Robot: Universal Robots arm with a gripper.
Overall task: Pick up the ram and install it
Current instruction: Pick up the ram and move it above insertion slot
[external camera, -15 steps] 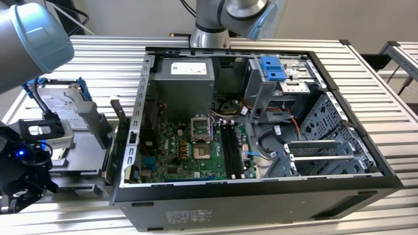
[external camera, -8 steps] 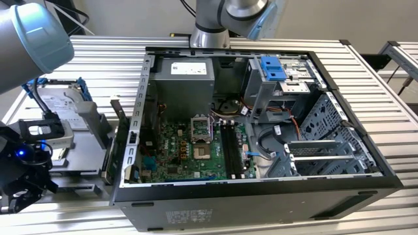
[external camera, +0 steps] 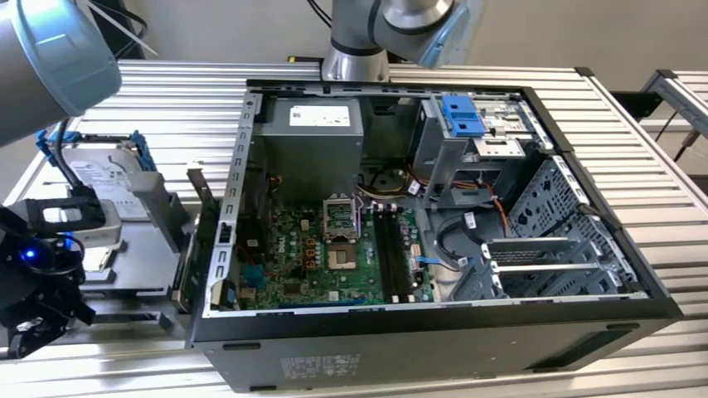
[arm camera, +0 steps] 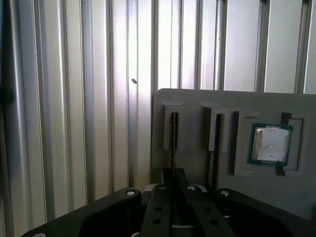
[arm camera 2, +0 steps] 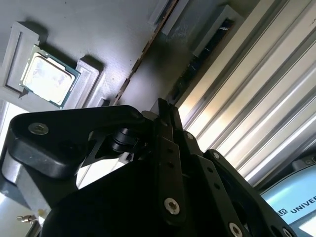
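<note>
Standing edge-on, half-hidden ram (arm camera: pixel 174 138).

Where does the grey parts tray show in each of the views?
Exterior view: the grey parts tray at the exterior view's left, beside the open computer case.
First wrist view: tray beyond the gripper, slotted, holding a processor.
Second wrist view: tray beyond the gripper, same processor in its recess.
Shared landmark: the ribbed metal table.
</note>
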